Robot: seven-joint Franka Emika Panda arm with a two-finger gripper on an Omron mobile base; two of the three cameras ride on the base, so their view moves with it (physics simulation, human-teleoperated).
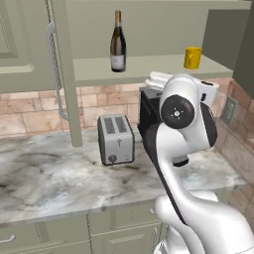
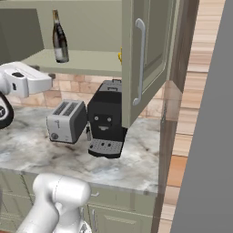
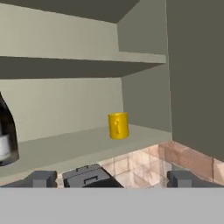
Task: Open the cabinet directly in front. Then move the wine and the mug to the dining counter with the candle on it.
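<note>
Cabinet (image 1: 64,79) doors stand swung wide on both sides, so I judge the opening step done and the picking up next. Wine (image 1: 117,42) stands upright toward the left of the lower shelf (image 1: 149,65), and the mug (image 1: 192,58) sits toward the right end of the same shelf, well apart from the bottle. From the hand view I see the gripper (image 3: 111,179) released, its two tips spread wide and nothing between them, sitting just below and in front of the shelf edge with the mug (image 3: 118,125) ahead and slightly above.

My judgement is that the mug is the nearer target. To do this well I want to raise the hand until the tips are level with the mug's body, then drive straight in so the shelf lip is not struck. The coffee machine (image 2: 105,119) sits directly under the shelf and the toaster (image 1: 116,139) beside it, so I keep the wrist high. The right door (image 2: 143,59) hangs close on that side; I would approach from the front. I would close only once the mug sits squarely between the tips.
</note>
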